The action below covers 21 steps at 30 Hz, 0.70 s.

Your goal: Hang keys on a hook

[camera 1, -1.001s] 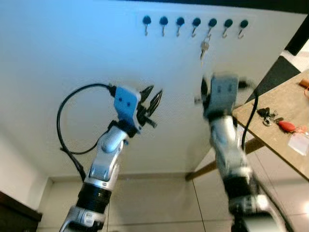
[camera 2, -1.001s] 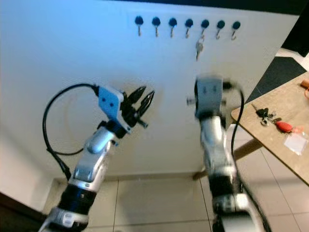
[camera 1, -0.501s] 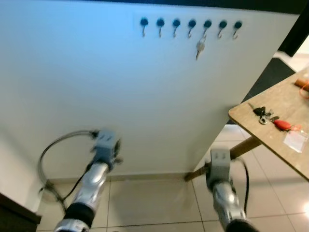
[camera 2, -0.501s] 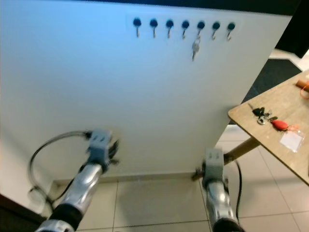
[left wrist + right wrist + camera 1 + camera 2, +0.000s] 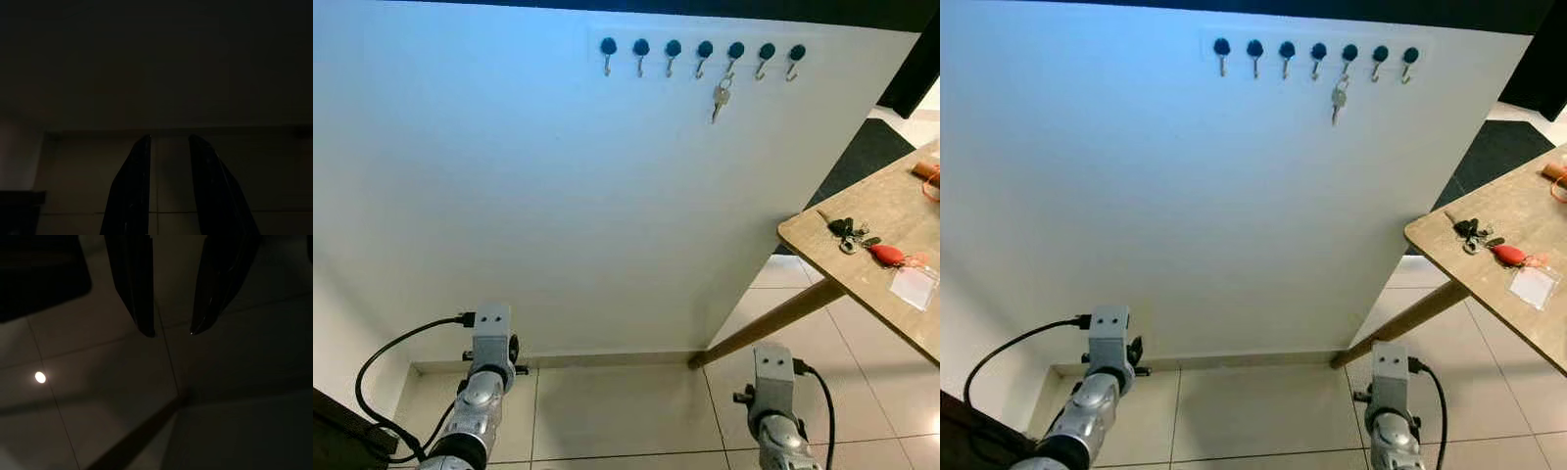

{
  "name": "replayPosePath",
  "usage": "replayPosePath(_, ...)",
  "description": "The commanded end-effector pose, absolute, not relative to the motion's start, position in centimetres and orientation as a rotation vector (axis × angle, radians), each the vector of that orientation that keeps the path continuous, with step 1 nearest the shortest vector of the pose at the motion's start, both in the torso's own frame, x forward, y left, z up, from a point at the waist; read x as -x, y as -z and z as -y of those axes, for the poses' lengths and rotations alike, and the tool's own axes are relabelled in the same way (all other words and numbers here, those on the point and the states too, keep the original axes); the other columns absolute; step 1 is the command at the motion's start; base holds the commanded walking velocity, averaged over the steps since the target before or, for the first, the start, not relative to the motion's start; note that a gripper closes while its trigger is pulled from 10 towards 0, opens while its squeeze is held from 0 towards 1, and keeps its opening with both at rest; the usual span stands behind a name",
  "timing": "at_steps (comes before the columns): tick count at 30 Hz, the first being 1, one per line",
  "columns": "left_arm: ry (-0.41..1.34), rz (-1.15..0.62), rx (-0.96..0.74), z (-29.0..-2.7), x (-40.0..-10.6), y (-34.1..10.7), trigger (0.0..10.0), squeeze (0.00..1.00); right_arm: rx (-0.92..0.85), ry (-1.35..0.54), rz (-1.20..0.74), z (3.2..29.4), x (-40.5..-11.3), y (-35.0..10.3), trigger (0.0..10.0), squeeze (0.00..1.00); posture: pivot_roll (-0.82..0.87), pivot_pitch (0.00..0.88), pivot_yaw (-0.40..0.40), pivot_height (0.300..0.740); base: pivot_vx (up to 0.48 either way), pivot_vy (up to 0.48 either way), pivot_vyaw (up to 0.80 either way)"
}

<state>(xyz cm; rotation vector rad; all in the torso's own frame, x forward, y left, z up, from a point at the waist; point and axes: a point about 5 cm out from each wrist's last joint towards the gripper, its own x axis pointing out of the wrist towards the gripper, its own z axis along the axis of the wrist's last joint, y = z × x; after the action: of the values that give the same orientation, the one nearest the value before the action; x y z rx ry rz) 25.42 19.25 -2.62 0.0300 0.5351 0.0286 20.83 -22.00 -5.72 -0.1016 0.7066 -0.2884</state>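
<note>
Left pincer (image 5: 168, 188) and right pincer (image 5: 171, 289): both low, arms hanging idle over the tiled floor (image 5: 617, 411), fingers spread, nothing between them. Keys (image 5: 720, 98): hanging on the fifth hook (image 5: 735, 51) from the left in a row of seven hooks, high on the white wall (image 5: 509, 196). Second bunch of keys (image 5: 847, 233): lying on the wooden worktop (image 5: 901, 206) at right, just beside a red tag (image 5: 888, 255) and a clear bag (image 5: 916, 288).

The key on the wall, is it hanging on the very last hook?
No, the key hangs from the fifth hook, with two bare hooks further right.
</note>
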Motion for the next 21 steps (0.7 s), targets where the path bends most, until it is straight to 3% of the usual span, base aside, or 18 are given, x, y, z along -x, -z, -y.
replayPosePath(1,-0.006,-0.567,-0.037,-18.6,-24.7,3.5,10.0,0.00,0.092,0.308,-0.747,22.3,-19.7,6.4,10.0,0.00,0.06,0.035,-0.050,0.740,0.000,0.000,0.00)
replayPosePath(8,0.005,-0.597,-0.035,-18.7,-24.1,4.0,10.0,0.00,0.016,0.317,-0.803,22.0,-18.9,7.1,10.0,0.00,0.05,0.041,-0.048,0.740,0.000,0.000,0.00)
replayPosePath(21,0.025,-0.597,-0.046,-18.8,-23.7,4.3,10.0,0.00,0.045,0.281,-0.806,21.4,-18.6,7.4,10.0,0.00,0.06,0.025,-0.048,0.740,0.000,0.000,-0.80)
